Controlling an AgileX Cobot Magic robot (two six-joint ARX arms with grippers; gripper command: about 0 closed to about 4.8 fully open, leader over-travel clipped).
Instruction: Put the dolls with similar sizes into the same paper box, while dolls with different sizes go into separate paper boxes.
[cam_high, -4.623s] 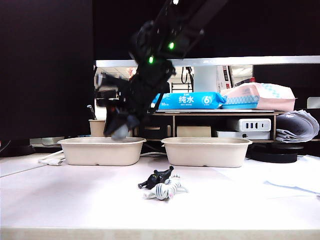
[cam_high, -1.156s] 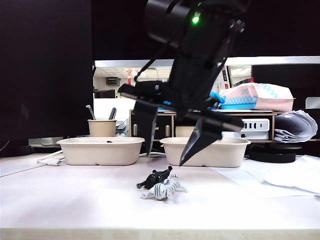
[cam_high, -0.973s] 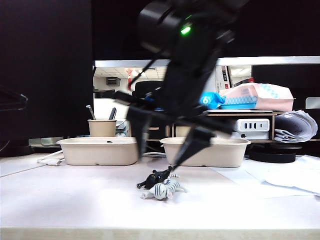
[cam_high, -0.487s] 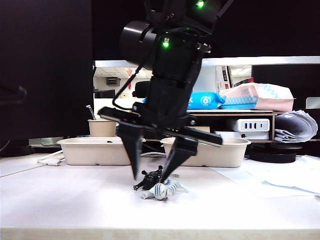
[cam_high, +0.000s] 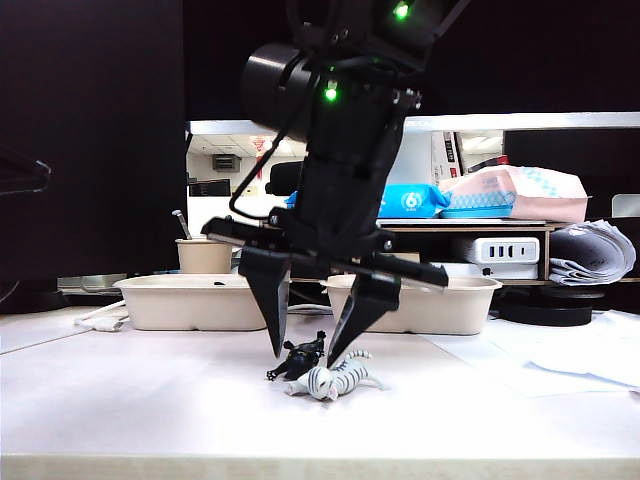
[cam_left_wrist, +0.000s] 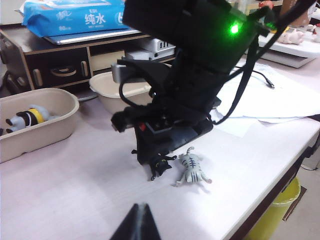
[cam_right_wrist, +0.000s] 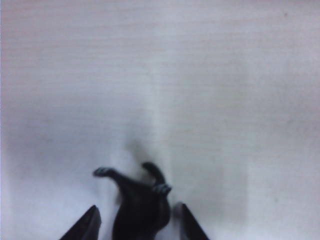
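A tiny black animal doll (cam_high: 300, 357) lies on the white table, touching the striped zebra doll (cam_high: 332, 380) just in front of it. My right gripper (cam_high: 305, 355) points down over the black doll (cam_right_wrist: 142, 212). Its fingers (cam_right_wrist: 90, 225) stand on either side of the doll with a gap showing, so it is open. Behind stand two beige paper boxes, the left box (cam_high: 200, 302) and the right box (cam_high: 455, 305). In the left wrist view a yellow-and-black doll (cam_left_wrist: 29, 117) lies in one box (cam_left_wrist: 52, 127). My left gripper (cam_left_wrist: 141, 209) hovers shut and empty, short of the dolls.
A beige pen cup (cam_high: 205, 255) stands behind the left box. A dark shelf holds a blue wipes pack (cam_high: 385, 200) and a pink pack (cam_high: 530, 195). Loose papers (cam_high: 590, 355) lie at the right. A yellow bin (cam_left_wrist: 280, 207) sits below the table edge.
My right gripper has come down from over the left box to the table and now straddles the black doll. Its jaws have widened. The zebra has shifted slightly.
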